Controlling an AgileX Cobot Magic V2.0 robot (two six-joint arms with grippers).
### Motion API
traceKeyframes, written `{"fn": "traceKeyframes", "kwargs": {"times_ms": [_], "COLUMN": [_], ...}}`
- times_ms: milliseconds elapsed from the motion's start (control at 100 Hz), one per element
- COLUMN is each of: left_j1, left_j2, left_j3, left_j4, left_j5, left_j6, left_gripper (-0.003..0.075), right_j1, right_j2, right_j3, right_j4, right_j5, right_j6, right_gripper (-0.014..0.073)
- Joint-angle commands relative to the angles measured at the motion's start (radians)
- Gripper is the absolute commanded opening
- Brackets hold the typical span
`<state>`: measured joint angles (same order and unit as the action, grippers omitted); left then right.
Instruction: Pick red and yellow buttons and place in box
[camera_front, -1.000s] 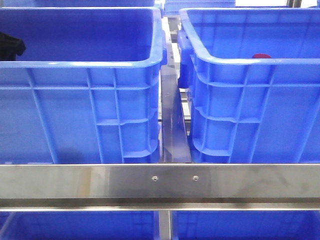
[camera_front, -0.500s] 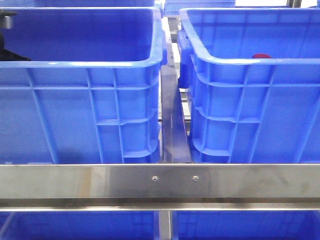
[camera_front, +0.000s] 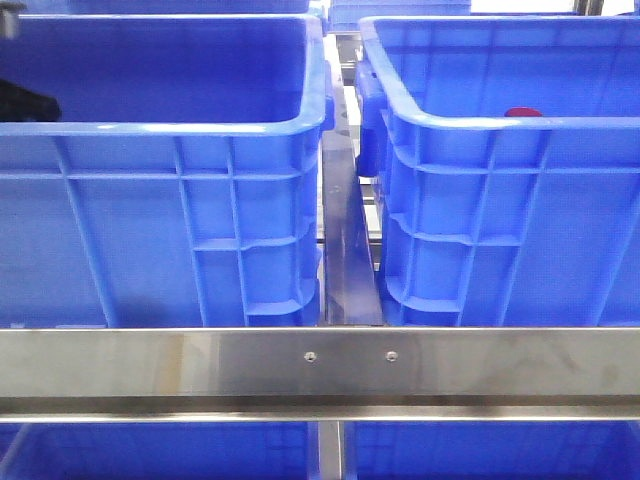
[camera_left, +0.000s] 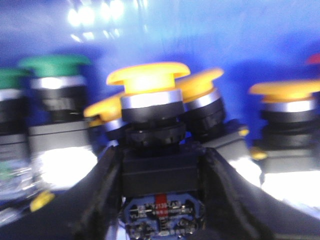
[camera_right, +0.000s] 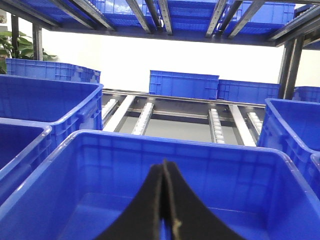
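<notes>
Since a moment ago our left arm (camera_front: 25, 100) has shifted a little inside the left crate (camera_front: 160, 125). Our left gripper (camera_left: 160, 200) is clamped on a yellow button (camera_left: 148, 80) among others, ready to lift, we judge. Our right gripper (camera_right: 165, 210), jaws together and empty, hovers over the box (camera_right: 175, 145); a red button (camera_front: 523, 112) peeks above its rim.
</notes>
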<state>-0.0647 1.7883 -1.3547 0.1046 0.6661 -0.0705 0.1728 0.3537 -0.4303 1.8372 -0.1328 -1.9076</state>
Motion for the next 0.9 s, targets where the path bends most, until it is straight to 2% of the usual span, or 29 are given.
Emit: {"fn": "traceKeyframes", "kwargs": {"times_ms": [0, 150, 340, 610, 890], "left_j1": [-0.008, -0.063, -0.193, -0.466, -0.737], "left_j2": [-0.108, -0.211, -0.345, -0.475, -0.503], "left_j3": [-0.030, -0.030, -0.028, -0.024, -0.024], "left_j4": [-0.027, -0.034, -0.039, -0.038, -0.044], "left_j5": [-0.033, -0.009, 0.024, 0.038, 0.038], "left_j6": [0.001, 0.001, 0.001, 0.001, 0.001], "left_gripper": [-0.0019, -0.0019, -0.0019, -0.0019, -0.0019], "right_j1": [0.003, 0.003, 0.003, 0.003, 0.003], "right_j2": [0.006, 0.006, 0.006, 0.006, 0.006], "right_j3": [-0.027, -0.027, -0.027, -0.027, -0.027], "right_j4": [0.081, 0.081, 0.081, 0.081, 0.081], "right_j5": [0.031, 0.031, 0.031, 0.031, 0.031], "right_j6": [0.000, 0.000, 0.000, 0.000, 0.000], "right_gripper": [-0.0068, -0.0068, -0.0068, -0.0068, -0.0068]}}
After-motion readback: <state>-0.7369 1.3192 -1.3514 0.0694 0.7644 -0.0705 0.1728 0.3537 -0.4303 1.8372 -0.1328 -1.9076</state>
